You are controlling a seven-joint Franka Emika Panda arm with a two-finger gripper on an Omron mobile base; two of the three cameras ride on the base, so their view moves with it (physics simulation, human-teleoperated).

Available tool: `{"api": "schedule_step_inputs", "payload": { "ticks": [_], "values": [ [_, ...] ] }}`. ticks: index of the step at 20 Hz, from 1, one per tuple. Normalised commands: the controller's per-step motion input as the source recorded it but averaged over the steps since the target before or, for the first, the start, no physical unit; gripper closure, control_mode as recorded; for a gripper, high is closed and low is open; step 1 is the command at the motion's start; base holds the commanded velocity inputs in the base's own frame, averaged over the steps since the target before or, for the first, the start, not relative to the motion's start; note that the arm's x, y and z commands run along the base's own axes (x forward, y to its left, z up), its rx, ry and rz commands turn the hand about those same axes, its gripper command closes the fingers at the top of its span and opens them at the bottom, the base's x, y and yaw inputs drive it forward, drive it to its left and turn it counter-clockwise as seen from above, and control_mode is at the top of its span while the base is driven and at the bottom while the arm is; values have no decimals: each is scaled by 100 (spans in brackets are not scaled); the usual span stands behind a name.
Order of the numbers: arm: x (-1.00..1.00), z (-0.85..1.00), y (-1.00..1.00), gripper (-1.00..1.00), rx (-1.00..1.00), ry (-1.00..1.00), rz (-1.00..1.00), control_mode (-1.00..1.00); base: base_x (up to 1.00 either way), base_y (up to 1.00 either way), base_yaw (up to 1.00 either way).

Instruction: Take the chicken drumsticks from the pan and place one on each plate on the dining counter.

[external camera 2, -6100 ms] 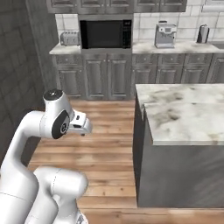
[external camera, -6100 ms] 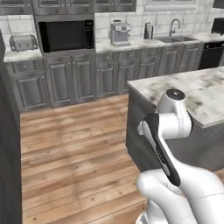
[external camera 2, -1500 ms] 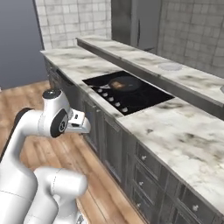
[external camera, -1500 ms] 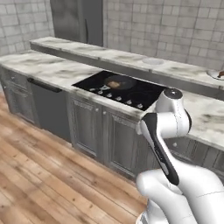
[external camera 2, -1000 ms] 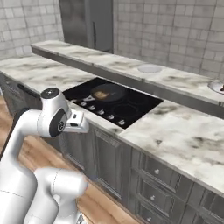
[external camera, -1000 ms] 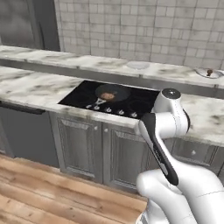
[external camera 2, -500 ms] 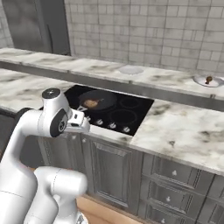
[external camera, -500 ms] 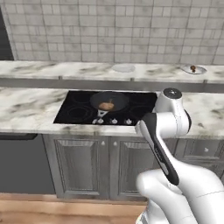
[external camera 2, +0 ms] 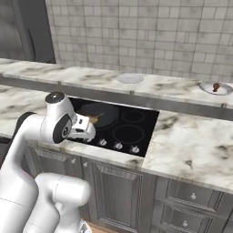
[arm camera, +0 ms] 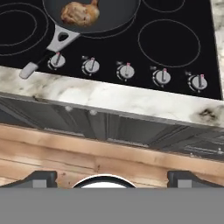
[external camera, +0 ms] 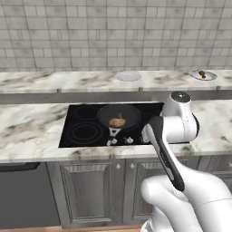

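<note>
My gripper (arm camera: 111,177) was wide open and empty, fingertips (arm camera: 40,178) far apart at the bottom of the hand view, hanging out in front of the counter edge, above the wood floor (arm camera: 65,155) and grey cabinet fronts (arm camera: 131,129). Well short of the pan (external camera: 119,116).

Pan sat on the black cooktop (external camera: 84,129), on the centre burner, handle (arm camera: 46,51) pointing toward me over the row of knobs (arm camera: 127,71). One chicken drumstick (external camera: 118,121) lay inside the pan, orange-brown, about in the middle; in the hand view it showed at the top edge (arm camera: 79,12).

Dining counter (external camera: 54,81) ran behind the cooktop, raised, marble top. Empty plate (external camera: 128,76) sat on it just behind the pan. Second plate (external camera: 202,74) was far along to the right on the same counter, with a small brown piece (external camera: 202,73) on it, looked like the other drumstick but too small to be sure. Right base view gave the same: bare plate (external camera 2: 130,78) centre, loaded plate (external camera 2: 216,88) at right.

Lower marble worktop (external camera 2: 195,145) was to the right of the cooktop. Tiled wall (external camera: 113,31) behind.
</note>
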Motion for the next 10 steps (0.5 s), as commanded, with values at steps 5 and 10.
{"api": "schedule_step_inputs", "payload": {
  "ticks": [5, 10],
  "values": [
    [0, 0, 0, -100, 0, 0, 0, 100, 57, 1, 0],
    [0, 0, 0, -100, 0, 0, 0, 100, 30, 32, -2]
  ]
}}
